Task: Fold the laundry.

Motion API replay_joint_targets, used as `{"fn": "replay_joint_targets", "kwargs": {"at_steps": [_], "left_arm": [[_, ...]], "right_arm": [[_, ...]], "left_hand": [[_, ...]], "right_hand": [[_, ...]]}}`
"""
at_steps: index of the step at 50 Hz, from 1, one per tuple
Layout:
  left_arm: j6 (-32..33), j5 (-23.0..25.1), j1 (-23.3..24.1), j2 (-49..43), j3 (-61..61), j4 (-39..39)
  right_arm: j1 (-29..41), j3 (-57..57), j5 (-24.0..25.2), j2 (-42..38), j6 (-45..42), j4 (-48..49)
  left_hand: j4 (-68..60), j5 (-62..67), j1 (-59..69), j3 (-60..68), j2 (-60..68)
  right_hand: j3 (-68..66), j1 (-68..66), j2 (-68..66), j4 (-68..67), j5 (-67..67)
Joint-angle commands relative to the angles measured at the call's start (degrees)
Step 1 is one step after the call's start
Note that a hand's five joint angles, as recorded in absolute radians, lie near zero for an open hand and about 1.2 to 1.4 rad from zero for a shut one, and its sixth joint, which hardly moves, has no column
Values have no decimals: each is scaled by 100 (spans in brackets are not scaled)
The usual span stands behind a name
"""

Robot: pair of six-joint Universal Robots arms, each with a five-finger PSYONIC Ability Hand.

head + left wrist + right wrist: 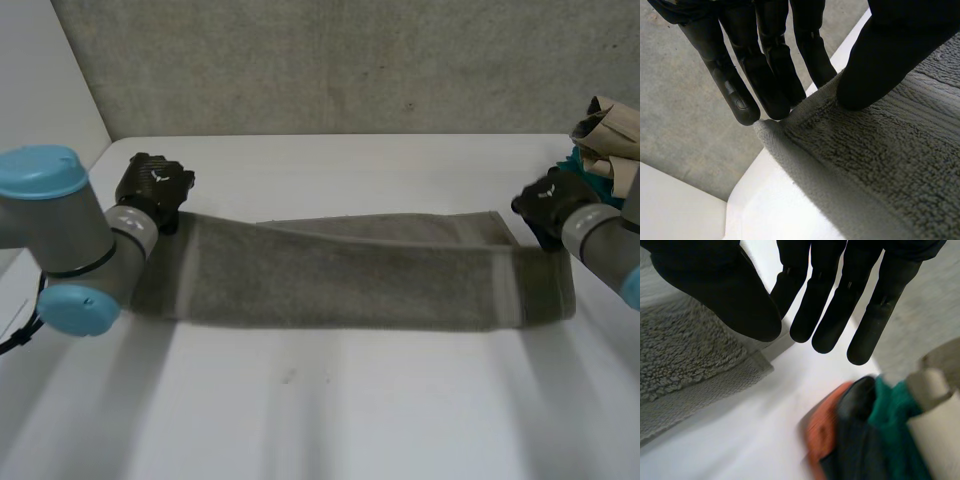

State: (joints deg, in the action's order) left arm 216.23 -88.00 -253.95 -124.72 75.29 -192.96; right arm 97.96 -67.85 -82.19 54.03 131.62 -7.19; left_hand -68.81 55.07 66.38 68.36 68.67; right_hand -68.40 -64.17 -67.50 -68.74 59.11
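Grey terry towel [340, 275] stretched between 2 hands
Left hand [152, 185] pinches 1 far corner; right hand [548, 200] grip: cannot tell. I'd hold it taut and bring both corners over evenly.

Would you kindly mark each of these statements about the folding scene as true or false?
1. The grey towel lies stretched along the table between the two hands. True.
2. The left hand pinches the towel's end between thumb and fingers. True.
3. The pile of clothes sits beside the left hand. False: it sits just beyond the right hand, at the table's right side.
4. The towel is bunched into a ball. False: it lies long and flat.
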Motion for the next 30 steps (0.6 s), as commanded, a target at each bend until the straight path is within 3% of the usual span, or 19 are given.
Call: {"fn": "replay_joint_targets", "kwargs": {"at_steps": [1,7,14,15,16,17,24,30], "left_arm": [[33,-59,29,-974,-1007,-146],[51,-349,73,-1467,-1394,-172],[24,-358,170,-1459,-1351,-260],[24,-367,187,-1450,-1342,-260],[24,-367,196,-1450,-1324,-260],[24,-376,223,-1450,-1307,-251],[7,-359,355,-1195,-859,-260],[-20,-358,363,-949,-656,-269]], "right_arm": [[153,702,90,-841,-4,1096],[197,1528,28,-1597,74,1316],[145,1713,133,-1528,794,1203],[136,1687,133,-1510,856,1159],[136,1661,116,-1475,909,1089],[127,1643,64,-1414,944,835],[92,1669,107,-1132,1357,-370],[-136,1687,616,-1246,1929,-687]], "left_hand": [[-1119,1493,1362,1164,1133],[-1119,1493,1362,1164,1133],[-1119,1493,1362,1164,1133],[-1119,1493,1362,1164,1133],[-1119,1493,1362,1164,1133],[-1119,1493,1362,1164,1133],[-1119,1493,1362,1164,1133],[-1119,1493,1362,1164,1133]], "right_hand": [[-1160,-1583,-1250,-1126,1089],[-1160,-1583,-1250,-1126,1089],[-1160,-1583,-1250,-1126,1089],[-799,-1222,-890,-766,728],[803,380,713,837,-874],[3550,3127,3460,3584,-3621],[3527,3104,3437,3561,-3598],[3494,3071,3403,3527,-3565]]}}
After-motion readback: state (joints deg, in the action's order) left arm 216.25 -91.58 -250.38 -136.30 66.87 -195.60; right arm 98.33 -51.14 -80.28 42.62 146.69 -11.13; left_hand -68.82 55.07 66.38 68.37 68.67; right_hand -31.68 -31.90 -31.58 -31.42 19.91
